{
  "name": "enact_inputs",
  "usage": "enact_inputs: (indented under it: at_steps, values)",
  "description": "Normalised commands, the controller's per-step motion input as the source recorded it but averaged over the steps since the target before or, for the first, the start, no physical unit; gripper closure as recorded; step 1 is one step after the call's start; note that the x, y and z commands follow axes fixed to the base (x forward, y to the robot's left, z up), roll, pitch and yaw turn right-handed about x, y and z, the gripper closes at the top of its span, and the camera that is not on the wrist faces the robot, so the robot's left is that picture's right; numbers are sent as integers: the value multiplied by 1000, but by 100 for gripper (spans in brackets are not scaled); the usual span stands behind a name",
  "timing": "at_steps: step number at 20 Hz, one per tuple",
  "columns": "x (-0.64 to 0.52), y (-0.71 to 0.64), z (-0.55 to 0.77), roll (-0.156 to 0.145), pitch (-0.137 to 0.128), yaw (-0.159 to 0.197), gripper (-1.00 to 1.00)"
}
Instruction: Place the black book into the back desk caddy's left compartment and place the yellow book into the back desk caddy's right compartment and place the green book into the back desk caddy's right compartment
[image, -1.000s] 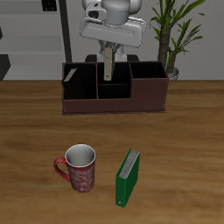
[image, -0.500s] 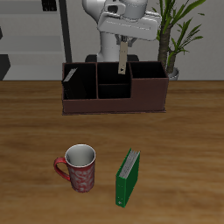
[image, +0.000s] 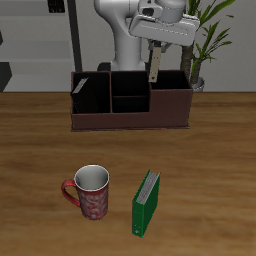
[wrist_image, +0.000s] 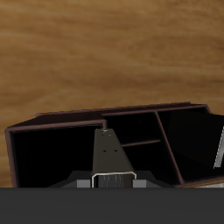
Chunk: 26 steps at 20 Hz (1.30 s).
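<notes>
Worktop (image: 40, 150) carries the back desk caddy (image: 130, 118) along its back edge, with the black book (image: 80, 88) already standing in an end compartment. I hold my pincer (image: 155, 62) clamped on the yellow book (image: 155, 66), hanging upright above the divider beside the opposite end section, not yet clear to drop in. That section looks empty. Nearer the front edge, the green book (image: 147, 203) stands beside a mug (image: 90, 192), waiting.

Simulated office or study corner. Wooden desk (image: 40, 150) carries desk caddy (image: 130, 105), red mug (image: 88, 192), green book (image: 146, 202). Potted plant (image: 203, 40) behind caddy at 1 o'clock; pale shelving (image: 8, 75) at 10 o'clock.
</notes>
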Motion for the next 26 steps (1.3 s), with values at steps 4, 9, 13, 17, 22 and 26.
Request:
enact_inputs:
  at_steps: [4, 9, 13, 17, 22, 26]
  values:
    - [-202, 403, -65, 58, 11, 16, 100]
    - [-100, 114, -48, 56, 11, 5, 100]
    - [163, -116, -74, -5, 17, -14, 100]
    - [162, -192, -236, -58, 53, -34, 100]
    - [31, 25, -182, 7, 31, -14, 100]
    - [-25, 105, -105, 12, 17, -4, 100]
